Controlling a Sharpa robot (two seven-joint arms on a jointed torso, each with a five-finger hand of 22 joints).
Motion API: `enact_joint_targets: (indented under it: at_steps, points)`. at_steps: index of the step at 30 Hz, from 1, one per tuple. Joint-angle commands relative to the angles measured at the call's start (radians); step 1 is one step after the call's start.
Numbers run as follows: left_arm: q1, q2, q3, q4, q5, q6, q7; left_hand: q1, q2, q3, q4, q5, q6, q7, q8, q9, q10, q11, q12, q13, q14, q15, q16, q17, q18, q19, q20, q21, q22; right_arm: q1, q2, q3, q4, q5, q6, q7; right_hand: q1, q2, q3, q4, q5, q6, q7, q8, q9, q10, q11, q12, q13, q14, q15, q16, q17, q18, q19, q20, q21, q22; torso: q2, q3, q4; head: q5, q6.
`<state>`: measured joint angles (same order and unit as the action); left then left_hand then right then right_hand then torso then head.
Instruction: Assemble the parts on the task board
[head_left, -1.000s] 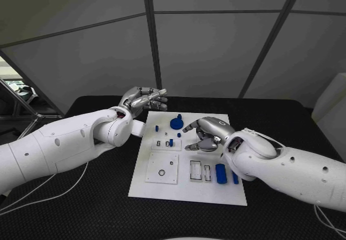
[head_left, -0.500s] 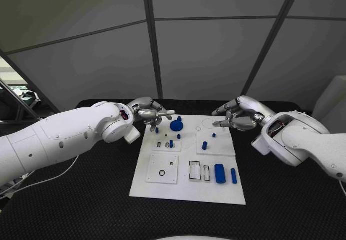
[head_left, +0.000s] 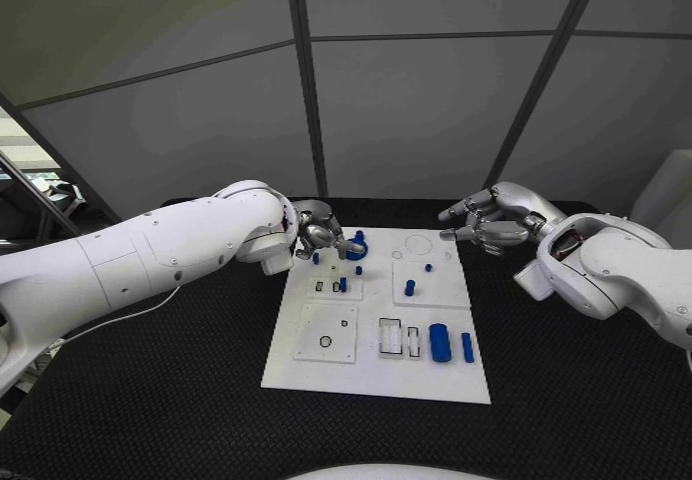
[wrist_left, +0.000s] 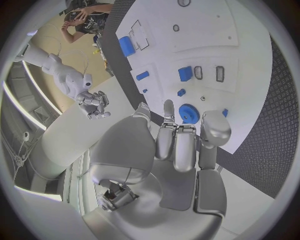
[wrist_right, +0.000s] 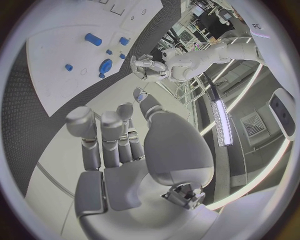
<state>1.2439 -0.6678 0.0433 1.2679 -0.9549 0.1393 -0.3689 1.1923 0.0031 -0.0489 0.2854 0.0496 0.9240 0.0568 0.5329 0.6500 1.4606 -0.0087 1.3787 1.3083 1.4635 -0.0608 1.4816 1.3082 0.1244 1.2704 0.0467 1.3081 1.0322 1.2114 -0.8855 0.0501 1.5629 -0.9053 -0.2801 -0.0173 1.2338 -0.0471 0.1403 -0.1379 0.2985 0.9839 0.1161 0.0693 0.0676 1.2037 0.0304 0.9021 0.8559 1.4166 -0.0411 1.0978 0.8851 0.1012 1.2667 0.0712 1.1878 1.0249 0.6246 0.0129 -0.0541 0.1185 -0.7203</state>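
Your left hand (head_left: 326, 236) has dropped over the task board (head_left: 378, 370)'s far-left corner, fingers curled just above the blue gear (head_left: 355, 246), holding nothing. Right hand (head_left: 490, 225) has pulled back off the board's far-right edge, also empty. Gear pickup looks next.

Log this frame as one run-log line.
left hand: empty, over blue gear | right hand: empty, off task board far-right corner | blue parts on board
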Motion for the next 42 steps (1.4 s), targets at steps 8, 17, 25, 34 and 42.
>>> enact_joint_targets:
  at_steps: [8,17,25,34,42]
  points:
    - [0.010,0.063,-0.009,-0.057,-0.106,0.126,-0.151,-0.036,0.006,-0.020,0.007,-0.001,-0.016,-0.005,0.030,0.078,0.021,-0.006,0.019,0.163,0.075,-0.011,0.016,0.168,-0.027,0.017,-0.005,0.023,0.039,0.003,0.012,0.001,-0.008,0.003,0.018,-0.006,-0.011,0.000,0.005,-0.004,0.007,-0.002,0.001,-0.007,-0.002,-0.010,0.001,-0.007,-0.005,0.001,-0.001,-0.007,-0.002,0.018,-0.003,-0.002,-0.008,-0.004,0.001,-0.0008,0.0011,-0.001,-0.012]
    - [0.011,0.089,-0.017,-0.078,-0.125,0.168,-0.174,-0.042,0.010,-0.021,0.006,-0.001,-0.018,-0.006,0.033,0.092,0.021,-0.007,0.019,0.165,0.075,-0.012,0.016,0.168,-0.028,0.017,-0.006,0.025,0.043,0.003,0.020,0.001,-0.015,-0.007,0.019,-0.011,-0.012,0.000,0.007,-0.006,0.012,-0.006,0.002,-0.007,-0.002,-0.007,0.001,-0.004,-0.005,0.005,-0.001,-0.007,0.002,0.017,0.002,-0.002,-0.008,-0.001,0.001,-0.0019,0.0017,-0.002,-0.019]
    - [0.011,0.102,-0.019,-0.092,-0.135,0.201,-0.190,-0.042,0.013,-0.020,0.005,-0.001,-0.019,-0.007,0.035,0.102,0.020,-0.007,0.017,0.165,0.074,-0.012,0.015,0.167,-0.027,0.015,-0.006,0.024,0.042,0.003,0.025,0.001,-0.021,-0.010,0.022,-0.014,-0.013,0.001,0.008,-0.006,0.014,-0.007,0.002,-0.007,-0.002,-0.005,0.001,-0.003,-0.004,0.006,-0.001,-0.006,0.005,0.017,0.004,-0.002,-0.008,0.000,0.001,-0.0018,0.0019,0.000,-0.023]
    - [0.011,0.115,-0.021,-0.102,-0.136,0.218,-0.193,-0.040,0.017,-0.019,0.004,-0.001,-0.022,-0.007,0.035,0.110,0.018,-0.007,0.012,0.163,0.073,-0.012,0.013,0.164,-0.027,0.012,-0.007,0.023,0.039,0.003,0.031,0.001,-0.028,-0.012,0.024,-0.017,-0.013,0.001,0.009,-0.006,0.015,-0.007,0.002,-0.007,-0.002,-0.005,0.001,-0.003,-0.005,0.007,-0.001,-0.006,0.005,0.017,0.005,-0.002,-0.008,0.000,0.001,-0.0020,0.0023,-0.001,-0.026]
    - [0.011,0.126,-0.027,-0.116,-0.137,0.242,-0.196,-0.030,0.024,-0.015,0.002,0.000,-0.027,-0.007,0.036,0.123,0.016,-0.007,0.009,0.163,0.072,-0.012,0.011,0.163,-0.026,0.009,-0.007,0.022,0.040,0.003,0.036,0.001,-0.033,-0.013,0.026,-0.018,-0.013,0.001,0.009,-0.006,0.015,-0.007,0.002,-0.007,-0.002,-0.005,0.001,-0.003,-0.005,0.007,-0.001,-0.006,0.005,0.017,0.005,-0.002,-0.008,0.000,0.001,-0.0020,0.0013,0.001,-0.029]
